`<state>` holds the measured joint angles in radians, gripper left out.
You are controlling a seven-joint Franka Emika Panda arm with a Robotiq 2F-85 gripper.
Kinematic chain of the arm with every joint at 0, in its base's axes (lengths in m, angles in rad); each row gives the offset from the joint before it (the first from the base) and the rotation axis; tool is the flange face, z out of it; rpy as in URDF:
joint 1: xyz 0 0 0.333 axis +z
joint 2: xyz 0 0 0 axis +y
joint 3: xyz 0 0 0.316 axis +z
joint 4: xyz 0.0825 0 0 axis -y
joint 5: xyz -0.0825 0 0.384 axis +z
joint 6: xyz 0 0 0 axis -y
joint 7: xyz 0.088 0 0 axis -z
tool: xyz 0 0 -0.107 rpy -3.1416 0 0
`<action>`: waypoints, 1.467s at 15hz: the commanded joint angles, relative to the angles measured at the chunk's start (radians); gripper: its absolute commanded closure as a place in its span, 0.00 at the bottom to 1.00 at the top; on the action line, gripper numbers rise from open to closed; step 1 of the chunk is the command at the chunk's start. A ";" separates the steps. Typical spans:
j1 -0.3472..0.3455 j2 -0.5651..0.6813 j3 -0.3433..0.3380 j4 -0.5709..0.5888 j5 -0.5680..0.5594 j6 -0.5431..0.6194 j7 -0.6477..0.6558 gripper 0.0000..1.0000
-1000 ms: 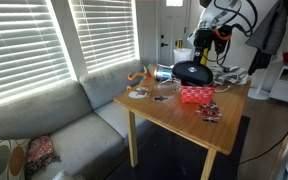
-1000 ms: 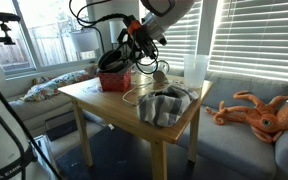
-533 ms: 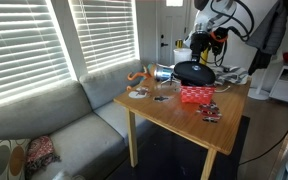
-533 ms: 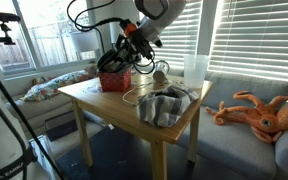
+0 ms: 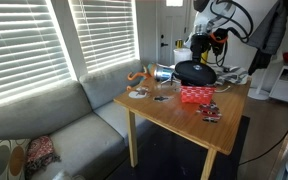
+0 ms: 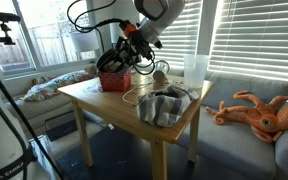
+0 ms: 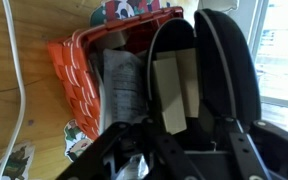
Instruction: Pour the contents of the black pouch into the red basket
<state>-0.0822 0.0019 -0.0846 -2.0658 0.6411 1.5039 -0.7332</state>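
Black pouch (image 5: 195, 71) hangs over red basket (image 5: 196, 95), jaws seemingly clamped on its rim.

Soft daylight comes through the blinds (image 5: 44, 40); the wrist view is blurry.

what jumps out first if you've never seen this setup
The claw holds an open black pouch over the red basket on a wooden table; the wrist view shows flat packets at the pouch's mouth. An orange octopus plush sprawls on the grey sofa beside the table.
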 commanded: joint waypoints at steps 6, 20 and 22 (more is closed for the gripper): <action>0.023 0.049 0.029 -0.006 -0.061 0.026 0.054 0.58; 0.038 0.063 0.058 0.021 -0.122 -0.001 0.066 1.00; 0.029 0.050 0.051 0.028 -0.109 -0.009 0.061 0.99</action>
<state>-0.0464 0.0585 -0.0302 -2.0508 0.5316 1.5083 -0.6715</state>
